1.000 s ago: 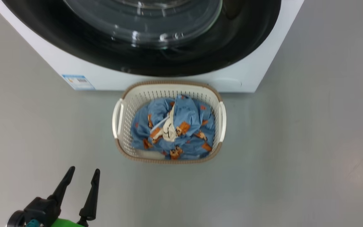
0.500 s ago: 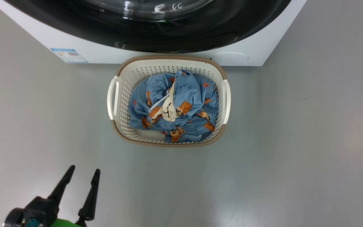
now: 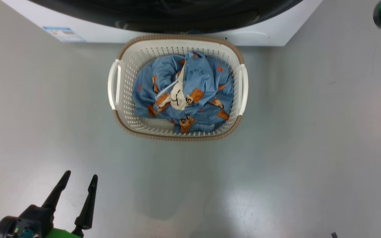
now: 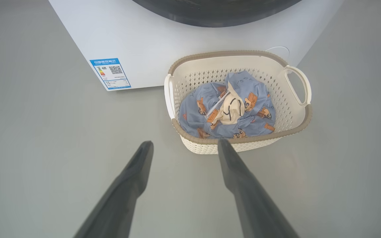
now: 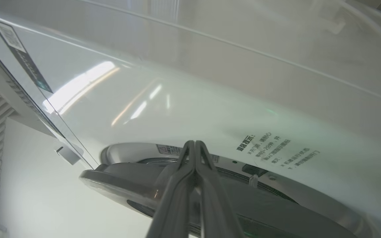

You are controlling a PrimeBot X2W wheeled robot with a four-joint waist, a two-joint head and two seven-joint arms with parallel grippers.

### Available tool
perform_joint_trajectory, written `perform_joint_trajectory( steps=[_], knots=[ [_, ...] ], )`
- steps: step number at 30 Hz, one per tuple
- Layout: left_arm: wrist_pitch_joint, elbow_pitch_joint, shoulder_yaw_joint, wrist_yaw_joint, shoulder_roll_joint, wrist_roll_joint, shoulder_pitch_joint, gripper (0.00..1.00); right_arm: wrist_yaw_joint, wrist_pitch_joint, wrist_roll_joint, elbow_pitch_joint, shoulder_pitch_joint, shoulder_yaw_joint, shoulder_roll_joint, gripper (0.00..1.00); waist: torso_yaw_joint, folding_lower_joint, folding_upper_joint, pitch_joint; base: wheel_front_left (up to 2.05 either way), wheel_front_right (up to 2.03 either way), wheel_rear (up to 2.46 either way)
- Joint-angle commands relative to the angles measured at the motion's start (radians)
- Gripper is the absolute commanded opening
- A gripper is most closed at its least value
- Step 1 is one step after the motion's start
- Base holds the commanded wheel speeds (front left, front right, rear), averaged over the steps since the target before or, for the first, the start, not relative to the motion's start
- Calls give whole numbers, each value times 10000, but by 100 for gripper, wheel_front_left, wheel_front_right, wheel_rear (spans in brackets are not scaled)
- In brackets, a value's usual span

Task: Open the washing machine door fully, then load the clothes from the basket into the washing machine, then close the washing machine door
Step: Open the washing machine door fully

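Small cream-white perforated plastic basket with brown woven-look rim (image 3: 177, 138) sits on the grey floor (image 3: 309, 148), just beside the front of the big white boxy washing machine (image 3: 270, 36), under the lower edge of the round glossy black-rimmed door (image 3: 164, 16). Its long axis runs left-right, parallel to the machine front, with the white handles on the short ends. The light blue clothes with orange-brown cartoon animals (image 3: 203, 82) are bunched inside the basket, cream patch up near the centre, white cord trailing toward the left.

Bare floor lies left, right and on the near side of the basket. A small blue label sticker (image 3: 64, 33) marks the machine's lower left front.

Left pincer (image 3: 81, 174) is wide open and empty, low on the left, well apart from the basket, fingers pointing toward the machine.

Right pincer (image 5: 194, 142) is fully closed, nothing between the fingers, tips up against the door's edge (image 5: 127, 185). The door looks slightly ajar there, but the view is blurred, so contact can't be confirmed.
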Motion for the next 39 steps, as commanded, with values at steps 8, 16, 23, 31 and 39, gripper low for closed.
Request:
perform_joint_trajectory(
  steps=[8, 16, 23, 31, 39],
  knots=[
    [-65, -115, 472, -14, 392, 56, -173, 100, 17, 729, -160, -134, -957, 671, 134, 0, 7, 0, -1, 809, 0, 0, 0],
    [-65, 238, 659, -14, 540, 188, -106, 100, 17, 1199, -311, 103, -1445, 940, -132, 0, 132, 0, -1, 959, 0, 0, 0],
    [-65, 347, 640, -14, 508, 295, 38, 100, 17, 1564, -422, 458, -1757, 1212, -346, 0, 231, 0, -1, 892, 0, 0, 0],
    [-65, 490, 559, -14, 498, 374, 46, 100, 17, 2103, -425, 814, -1877, 1552, -573, 0, 285, 0, -1, 732, 0, 0, 0],
    [-65, 593, 599, -14, 488, 343, -15, 100, 17, 2558, -208, 708, -1882, 1729, -549, 0, 148, 0, -1, 773, 0, 0, 0]
  ],
)
